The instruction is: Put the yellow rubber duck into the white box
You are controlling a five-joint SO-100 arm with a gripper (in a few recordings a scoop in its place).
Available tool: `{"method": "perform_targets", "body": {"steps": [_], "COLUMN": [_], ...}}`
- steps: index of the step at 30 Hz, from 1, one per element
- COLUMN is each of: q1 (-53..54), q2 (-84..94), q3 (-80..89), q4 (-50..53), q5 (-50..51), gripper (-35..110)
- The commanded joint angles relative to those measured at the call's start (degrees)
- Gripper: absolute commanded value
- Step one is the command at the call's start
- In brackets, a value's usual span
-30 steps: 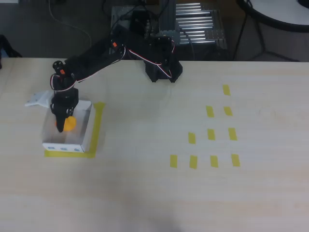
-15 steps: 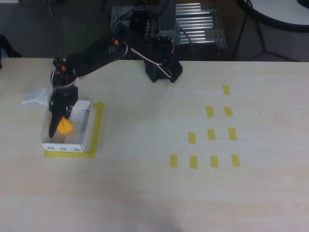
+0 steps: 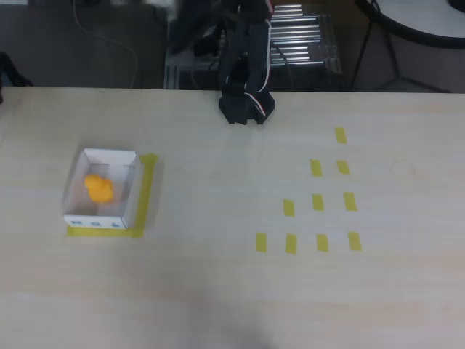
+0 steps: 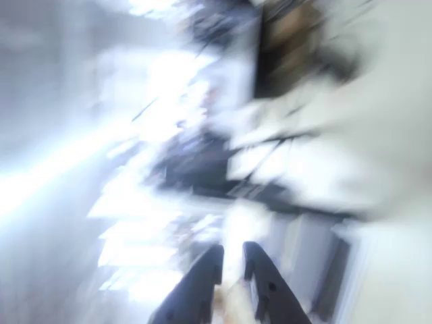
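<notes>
Overhead view | yellow rubber duck [image 3: 98, 188] inside white box [image 3: 129, 195] | upright

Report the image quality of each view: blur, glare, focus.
Overhead view: sharp and evenly lit; the yellow rubber duck in the white box reads clearly, and only the arm near the top edge is slightly smeared. Wrist view: heavy motion blur with blown-out white glare on the left; only the gripper is recognisable, its dark jaws a narrow gap apart.
</notes>
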Motion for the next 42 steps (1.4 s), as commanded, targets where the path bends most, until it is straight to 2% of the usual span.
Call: {"method": "perform_targets", "body": {"steps": [1,5,7,10,14,20,42], "q1": [-16.4,-20.0,-19.4,-18.0,-17.5,-14.9,-12.3], "q2": [28.8,42.5,46.1,50.5,53.0,53.0,53.0], "q3": [45.2,77.0,86.5,94.4,97.6,102.7,102.7], "q4": [-18.7,-27.7,-26.5,-18.9,-9.2,-8.2,-8.3], "q5": [7.7,9.1,12.6,18.0,20.0,19.0,19.3], "gripper": [0,0,0,0,0,0,0]}}
